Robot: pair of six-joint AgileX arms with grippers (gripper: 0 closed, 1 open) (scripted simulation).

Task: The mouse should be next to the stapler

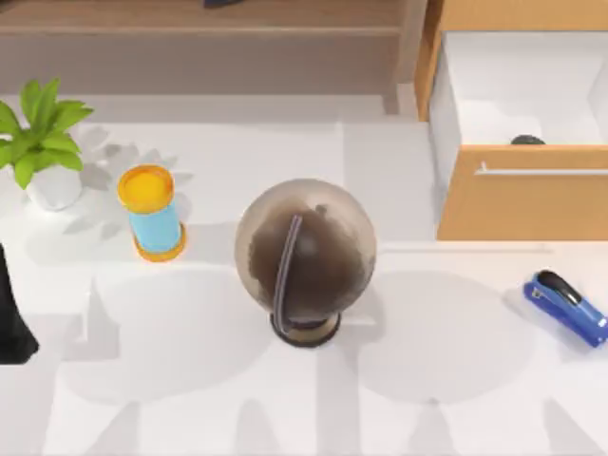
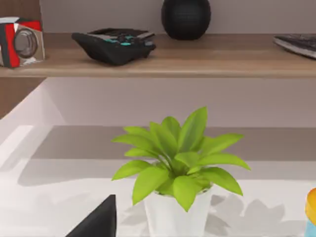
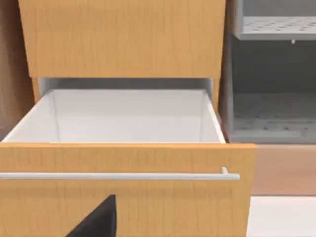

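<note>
Nearest us, the globe (image 1: 305, 255) stands mid-table, between our two arms. Our left arm (image 1: 11, 313) is cut off at the table's left edge; we cannot tell its gripper's state, nor the right gripper's. Well to the globe's right lies the stapler (image 1: 567, 306). Beyond the stapler, in the open drawer (image 1: 521, 195), the mouse (image 1: 527, 141) peeks over the front panel, mostly hidden.

Blue stapler (image 1: 566, 306), black mouse (image 1: 528, 141)
</note>
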